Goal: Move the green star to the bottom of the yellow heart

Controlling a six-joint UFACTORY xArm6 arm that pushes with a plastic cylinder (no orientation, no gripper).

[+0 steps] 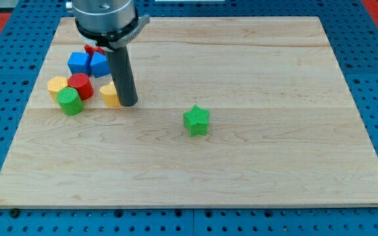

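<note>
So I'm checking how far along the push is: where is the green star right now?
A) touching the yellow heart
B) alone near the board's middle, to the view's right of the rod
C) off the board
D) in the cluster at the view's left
B: the green star sits by itself near the middle of the board, well to the view's right of my tip, which is beside the yellow heart.

Board (241,72) of pale, matt planked wood with visible grain; green star (196,121) with finely ribbed matt faces, like the green cylinder (69,100) at left; rod matt dark, its housing (104,16) at upper left was smooth grey metal
</note>
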